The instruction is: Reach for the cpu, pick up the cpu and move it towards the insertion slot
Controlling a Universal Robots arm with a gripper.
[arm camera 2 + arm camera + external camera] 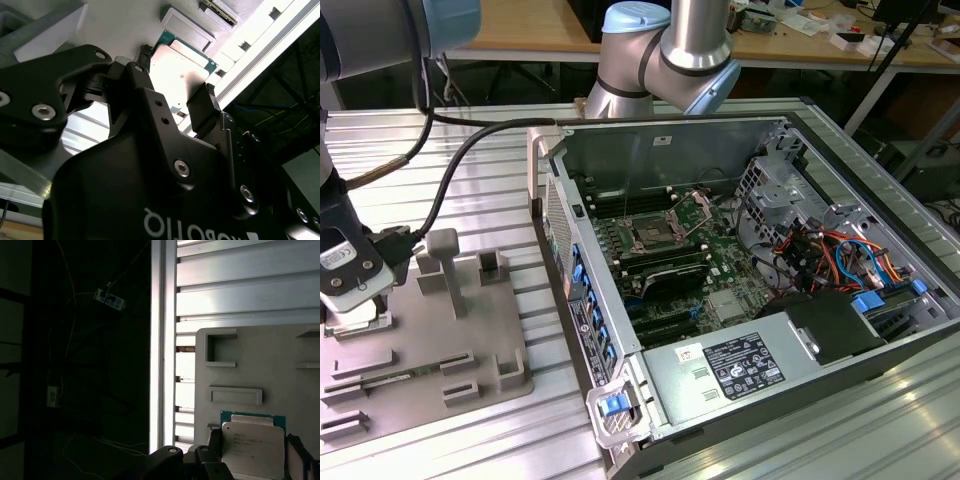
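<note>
Near the grey tray's [470,345] edge at the exterior view's left, the cpu [252,450] lies flat, silvery face up, with the gripper [252,442] down around it; whether it clamps the chip I cannot tell. Well apart, the insertion slot [650,235] sits inside the open computer case [800,330].

The gripper [356,316] hung low and pointed straight down, its pale housing directly beneath the dark wrist [338,212]. Above it the arm [670,55] bent over, its silver-and-blue joints standing well off to the gripper's side.
</note>
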